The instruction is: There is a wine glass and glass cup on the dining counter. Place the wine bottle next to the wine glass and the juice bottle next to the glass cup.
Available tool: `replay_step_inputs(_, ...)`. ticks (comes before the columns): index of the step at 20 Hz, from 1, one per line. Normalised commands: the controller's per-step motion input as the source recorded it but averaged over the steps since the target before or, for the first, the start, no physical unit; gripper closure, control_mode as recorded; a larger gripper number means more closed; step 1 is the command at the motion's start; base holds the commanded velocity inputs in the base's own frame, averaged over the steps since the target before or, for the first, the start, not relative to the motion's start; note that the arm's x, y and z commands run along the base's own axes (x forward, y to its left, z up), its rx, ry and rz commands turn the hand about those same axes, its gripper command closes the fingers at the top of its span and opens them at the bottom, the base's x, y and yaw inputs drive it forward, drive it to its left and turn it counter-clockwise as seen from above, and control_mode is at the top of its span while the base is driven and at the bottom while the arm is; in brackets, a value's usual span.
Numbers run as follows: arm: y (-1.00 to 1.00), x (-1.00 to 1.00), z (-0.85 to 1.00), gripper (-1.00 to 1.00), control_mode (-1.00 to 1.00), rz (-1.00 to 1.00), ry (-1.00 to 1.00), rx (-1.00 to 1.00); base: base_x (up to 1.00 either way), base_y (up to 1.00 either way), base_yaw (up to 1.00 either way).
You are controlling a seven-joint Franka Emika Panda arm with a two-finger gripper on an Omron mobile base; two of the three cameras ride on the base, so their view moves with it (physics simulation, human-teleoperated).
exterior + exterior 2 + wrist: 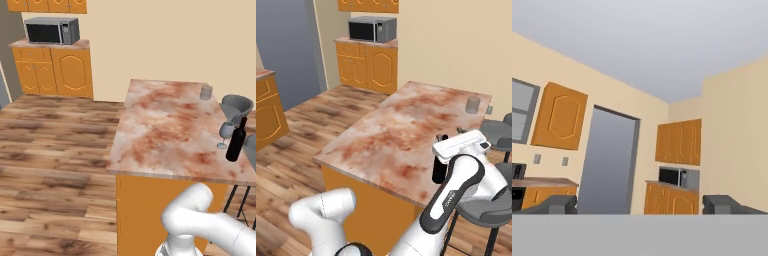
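**A:** Right, the left base view has the goods: the wine bottle point(236, 140) stands upright on the marbled tabletop point(165, 130), near its edge, and the wine glass point(225, 132) stands just beside it. I can't tell from here whether they touch.

**B:** And the right base view gives me what yours doesn't, the hand point(451, 133). It lies roughly level, with the dark body of the wine bottle point(439, 170) beyond it, partly behind the arm's white forearm.

**A:** Is it gripping anything?

**B:** No, it's released. In the hand view the two dark fingertips point(554, 204) sit wide apart at the bottom, and between them the hand point(640, 206) holds nothing but room.

**A:** What is it looking at?

**B:** Straight ahead of the hand there's a grey door point(607, 160), and to the side of that a microwave point(679, 176) on orange cabinets point(677, 142). No tabletop in that view, so it's aimed out and upward, away from the bottle.

**A:** I've got that same microwave point(52, 31) far beyond the tabletop. And the glass cup point(206, 92)?

**B:** It's on the tabletop point(401, 135) well apart from the hand, off at the far corner: the glass cup point(472, 105) is upright and alone there.

**A:** Agreed, well away from the bottle and the stemmed glass too. A grey stool point(236, 106) sits just past that edge.

**B:** I see a stool point(496, 135) close behind the hand.
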Motion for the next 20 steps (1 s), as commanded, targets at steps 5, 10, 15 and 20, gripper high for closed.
replay_step_inputs(5, 0.94, -0.28, 1.0, -1.0, -1.0, 0.01, 0.08, -0.25, 0.0, 0.0, 0.0)
replay_step_inputs(10, 1.0, -0.43, 1.0, -1.0, -1.0, 0.03, 0.19, -0.5, 0.0, 0.0, 0.0)
replay_step_inputs(15, 1.0, -0.22, 1.0, -1.0, -1.0, 0.02, 0.39, -0.53, 0.0, 0.0, 0.0)
replay_step_inputs(20, 1.0, 0.05, 0.83, -1.0, -1.0, 0.11, 0.47, -0.46, 0.0, 0.0, 0.0)
